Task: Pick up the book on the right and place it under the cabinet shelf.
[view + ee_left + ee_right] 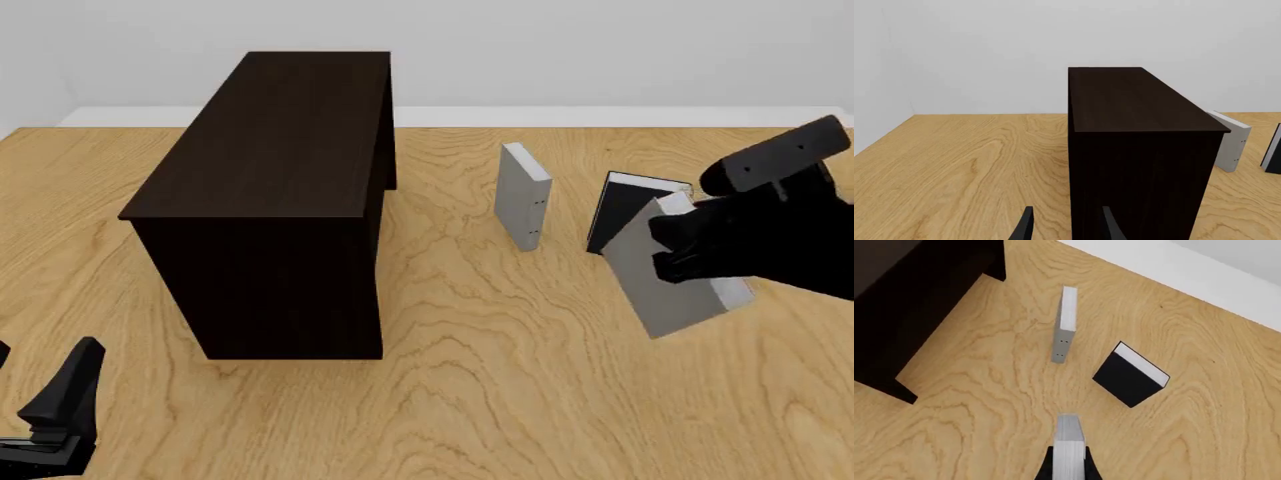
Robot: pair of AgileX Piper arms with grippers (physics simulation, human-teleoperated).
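The right gripper (683, 250) is clamped on the book (674, 285), holding it tilted above the table (534, 380). The black-covered book (621, 210) stands just behind it; the second grey book (522, 195) is further left, and beyond that the cabinet shelf (274, 190). The left gripper (1066, 225) hangs spread and empty, near the cabinet's end.

The dark brown cabinet shelf (1137, 150) stands upright on the wooden table (967, 165), its flat top and one plain end panel in sight. The left gripper (1066, 227) shows two dark fingertips (1024, 227) spread apart, one overlapping the cabinet's near face. Past the cabinet a grey book (1231, 142) stands on edge, with a black book (1273, 155) just beyond.
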